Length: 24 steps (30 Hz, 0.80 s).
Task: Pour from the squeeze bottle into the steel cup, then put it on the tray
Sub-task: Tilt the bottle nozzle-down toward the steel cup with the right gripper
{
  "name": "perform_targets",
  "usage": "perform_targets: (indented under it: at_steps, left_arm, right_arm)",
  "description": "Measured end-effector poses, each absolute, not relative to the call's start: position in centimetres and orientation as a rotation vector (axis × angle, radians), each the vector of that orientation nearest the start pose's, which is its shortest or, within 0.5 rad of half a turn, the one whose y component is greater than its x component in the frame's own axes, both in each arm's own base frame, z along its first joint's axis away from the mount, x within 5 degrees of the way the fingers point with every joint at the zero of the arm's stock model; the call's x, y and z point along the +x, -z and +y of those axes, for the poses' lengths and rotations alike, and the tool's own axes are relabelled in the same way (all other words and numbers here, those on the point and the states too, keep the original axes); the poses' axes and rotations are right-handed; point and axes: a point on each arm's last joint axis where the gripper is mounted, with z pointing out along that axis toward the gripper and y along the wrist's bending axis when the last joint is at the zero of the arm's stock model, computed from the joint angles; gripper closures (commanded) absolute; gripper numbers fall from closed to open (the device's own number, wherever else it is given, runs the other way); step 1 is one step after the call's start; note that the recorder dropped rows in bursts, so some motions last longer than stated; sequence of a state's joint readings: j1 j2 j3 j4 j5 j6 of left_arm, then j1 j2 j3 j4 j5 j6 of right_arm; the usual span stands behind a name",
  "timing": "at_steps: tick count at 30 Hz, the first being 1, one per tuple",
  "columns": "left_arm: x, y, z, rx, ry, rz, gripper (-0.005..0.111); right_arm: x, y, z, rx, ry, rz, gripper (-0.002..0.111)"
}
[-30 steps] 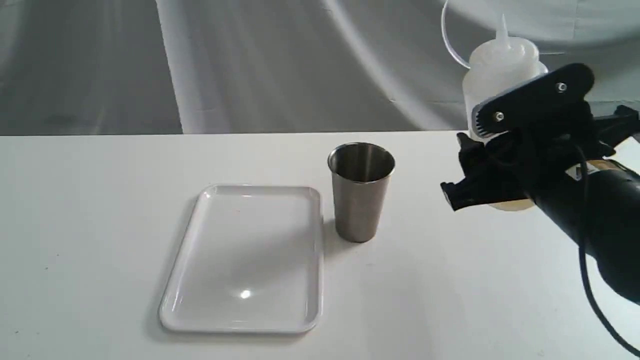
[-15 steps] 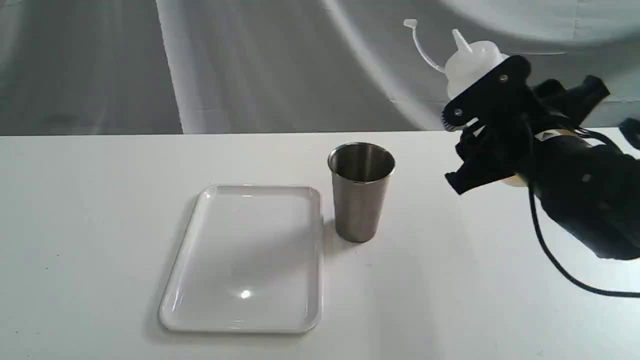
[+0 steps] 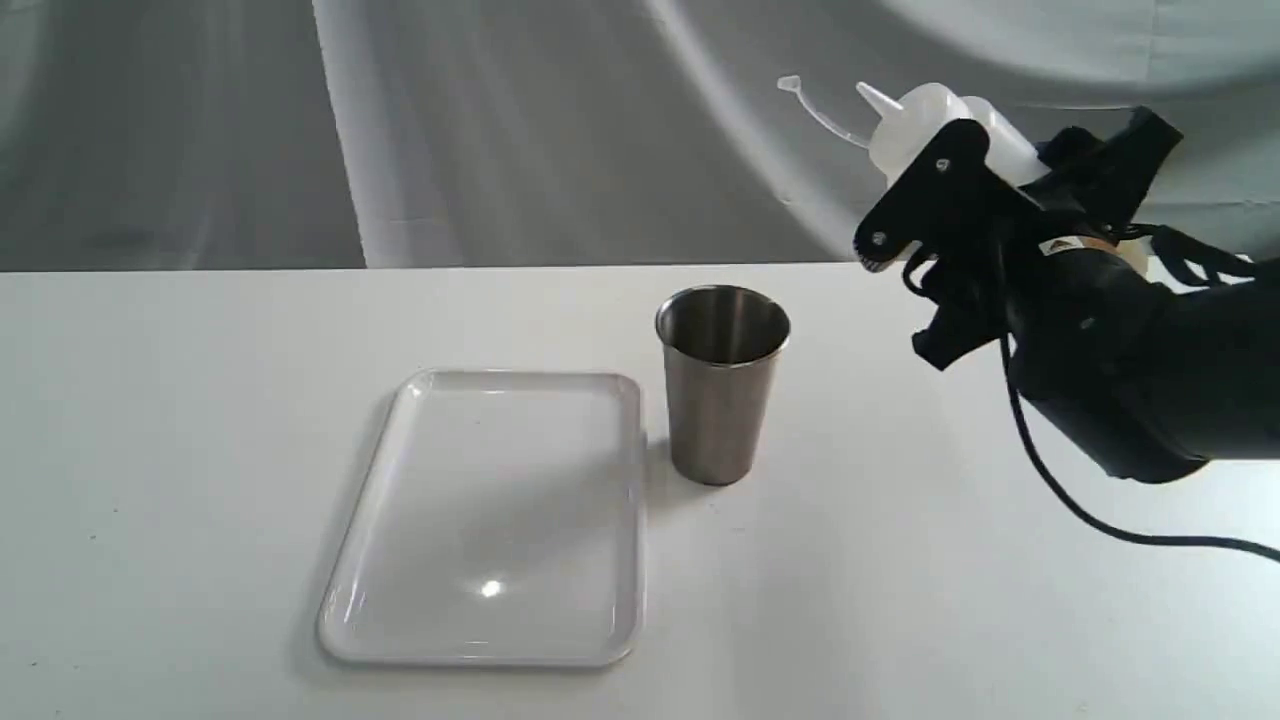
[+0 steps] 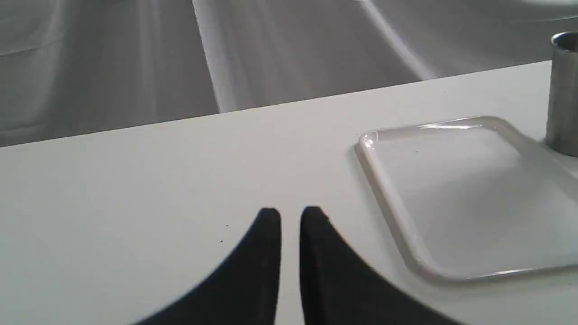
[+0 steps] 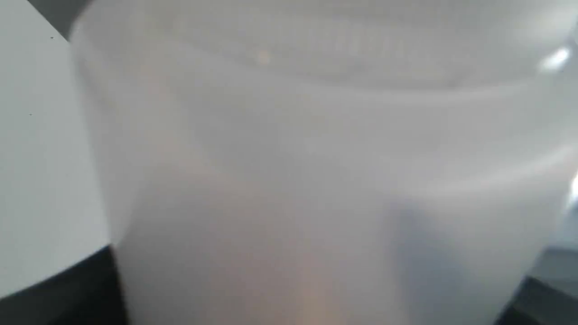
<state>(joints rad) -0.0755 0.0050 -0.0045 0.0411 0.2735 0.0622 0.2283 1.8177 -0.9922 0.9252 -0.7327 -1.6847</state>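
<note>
My right gripper (image 3: 906,298) is shut on the squeeze bottle (image 3: 922,116) and holds it in the air, to the right of and above the steel cup (image 3: 722,385). The bottle leans left, its cone nozzle and cap strap pointing up and left, short of the cup's rim. In the right wrist view the whitish bottle (image 5: 316,171) fills the picture, with an amber tint low down. The cup stands upright beside the right edge of the white tray (image 3: 495,510), which holds nothing. My left gripper (image 4: 290,215) hovers shut over bare table left of the tray (image 4: 469,194).
A white table (image 3: 200,450) carries everything, with a grey draped cloth behind its far edge. A black cable hangs from the right arm over the table's right side. The cup (image 4: 562,95) shows at the edge of the left wrist view.
The right arm has carried the bottle left toward the cup, tipping it from upright to a leftward lean. Cup and tray have not moved.
</note>
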Motion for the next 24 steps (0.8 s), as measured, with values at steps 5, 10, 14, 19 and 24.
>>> perform_targets:
  at_steps: [5, 10, 14, 19, 24]
  left_arm:
    - [5.5, -19.0, -0.3, 0.148, -0.029, 1.751, 0.098]
    - [5.5, -19.0, -0.3, 0.148, -0.029, 1.751, 0.098]
    - [5.5, -19.0, -0.3, 0.148, -0.029, 1.751, 0.098]
    - [5.5, -19.0, -0.3, 0.148, -0.029, 1.751, 0.098]
    - [5.5, -19.0, -0.3, 0.148, -0.029, 1.751, 0.098]
  right_arm:
    - [38.3, -21.7, 3.9, -0.626, 0.977, 1.777, 0.106]
    - [38.3, -21.7, 3.9, -0.625, 0.979, 1.776, 0.106]
    - [38.3, -21.7, 3.9, -0.625, 0.979, 1.776, 0.106]
    - [38.4, -21.6, 3.8, -0.64, 1.022, 1.75, 0.106]
    - [39.3, -20.2, 3.9, -0.793, 1.146, 1.744, 0.106]
